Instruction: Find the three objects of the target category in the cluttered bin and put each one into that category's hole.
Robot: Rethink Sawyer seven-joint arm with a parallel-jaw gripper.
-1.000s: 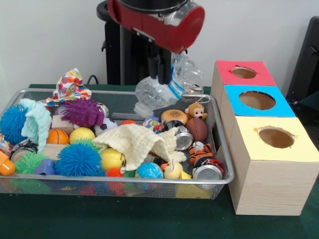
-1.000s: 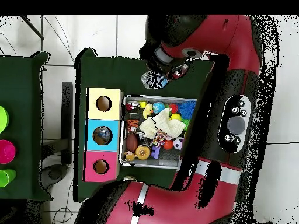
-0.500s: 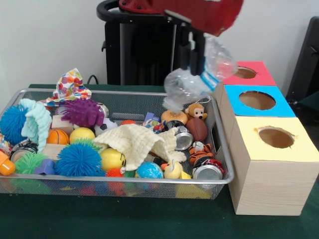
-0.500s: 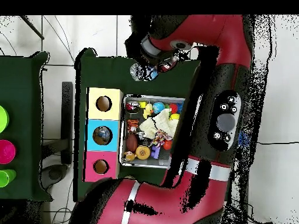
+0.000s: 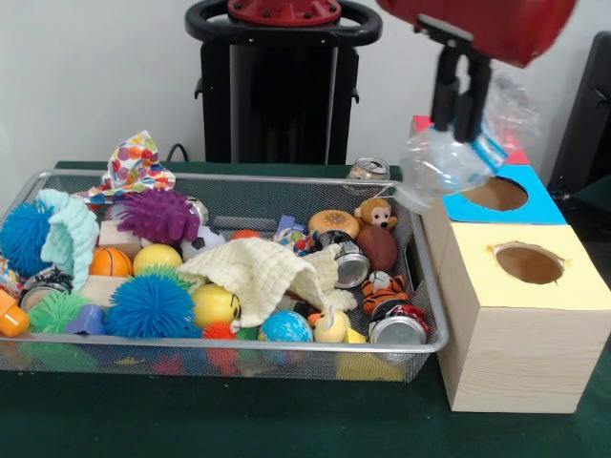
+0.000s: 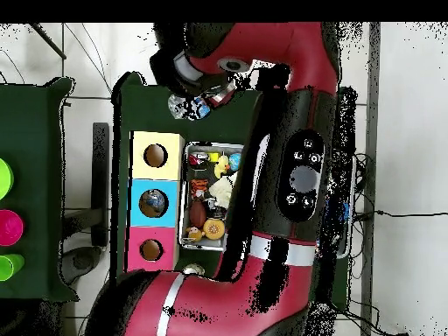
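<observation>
My gripper (image 5: 456, 134) is shut on a crushed clear plastic bottle (image 5: 449, 164) with a blue label band. The bottle hangs in the air past the bin's right end, in front of the red-topped box (image 5: 516, 153) and at the far-left corner of the blue-topped box (image 5: 546, 206). The blue box's round hole (image 5: 495, 194) lies just right of the bottle. A yellow-topped box (image 5: 477, 250) with its own hole (image 5: 528, 263) stands nearest. In the overhead view the bottle (image 6: 186, 108) shows beside the gripper (image 6: 213, 94), and the arm covers much of the bin (image 6: 185, 199).
The wire mesh bin (image 5: 239, 179) holds spiky balls, small balls, cloths, plush toys and crushed cans (image 5: 397, 329). One can (image 5: 368, 169) stands behind the bin's far rim. My black stand (image 5: 282, 86) is behind the table.
The arm has swung to the right and slightly up with the bottle, from above the bin's back right part to beside the red and blue boxes.
</observation>
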